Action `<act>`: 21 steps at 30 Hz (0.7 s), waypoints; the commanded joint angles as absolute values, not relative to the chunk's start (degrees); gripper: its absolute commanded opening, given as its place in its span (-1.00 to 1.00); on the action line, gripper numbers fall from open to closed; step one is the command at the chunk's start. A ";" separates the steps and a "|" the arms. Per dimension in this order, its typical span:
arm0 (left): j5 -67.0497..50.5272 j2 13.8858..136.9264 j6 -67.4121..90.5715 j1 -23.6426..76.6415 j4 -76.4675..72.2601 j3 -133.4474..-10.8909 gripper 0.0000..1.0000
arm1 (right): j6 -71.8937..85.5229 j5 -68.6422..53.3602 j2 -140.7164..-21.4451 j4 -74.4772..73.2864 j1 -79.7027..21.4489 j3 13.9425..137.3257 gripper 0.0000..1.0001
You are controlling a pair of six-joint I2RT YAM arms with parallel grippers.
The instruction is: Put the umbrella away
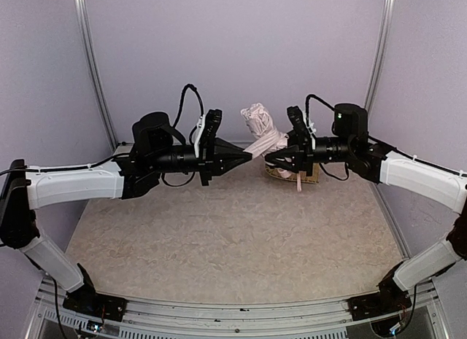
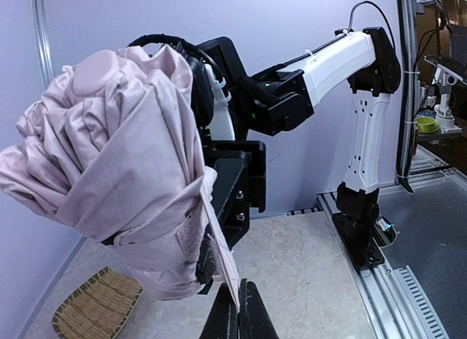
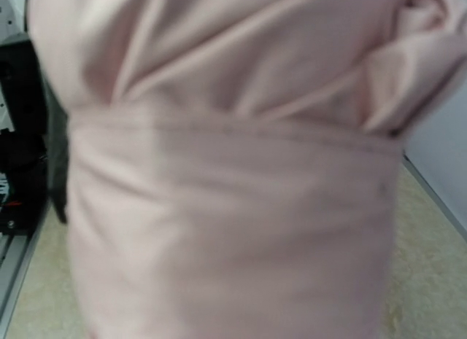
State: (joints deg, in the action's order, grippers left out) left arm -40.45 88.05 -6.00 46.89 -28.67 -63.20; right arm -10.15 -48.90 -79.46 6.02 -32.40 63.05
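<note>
The umbrella (image 1: pixel 263 127) hangs mid-air at the desk's (image 1: pixel 219 237) 12 o'clock, over the woven tray (image 1: pixel 312 177), its long axis running 11 to 5 o'clock. The right tool (image 1: pixel 275 157) clamps its bundle. The left tool (image 1: pixel 247 157), pressed together, pinches its loose flap (image 2: pixel 222 259). Bare desk lies toward 6 o'clock.

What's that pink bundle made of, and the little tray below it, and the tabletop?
The umbrella looks like thin matte fabric in pale pink: it creases and folds softly, and a stitched hem shows. The tray seems to be woven bamboo or wicker, tan, with visible interlaced strands. The table has a beige, marbled, stone-like pattern, possibly a printed laminate.
</note>
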 commanded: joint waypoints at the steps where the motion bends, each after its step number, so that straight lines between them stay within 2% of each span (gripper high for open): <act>1: -47.31 90.61 -9.26 47.36 -20.45 -64.55 -1.00 | -7.58 -52.05 -74.92 12.72 -28.17 66.17 -1.00; 11: -47.76 95.55 -12.10 52.33 -14.82 -71.73 -1.00 | -10.21 -50.16 -76.11 10.55 -29.27 68.02 -1.00; 21: -42.79 94.83 -7.32 44.65 -18.61 -68.30 -1.00 | -16.96 -56.48 -76.05 0.96 -30.90 68.52 -1.00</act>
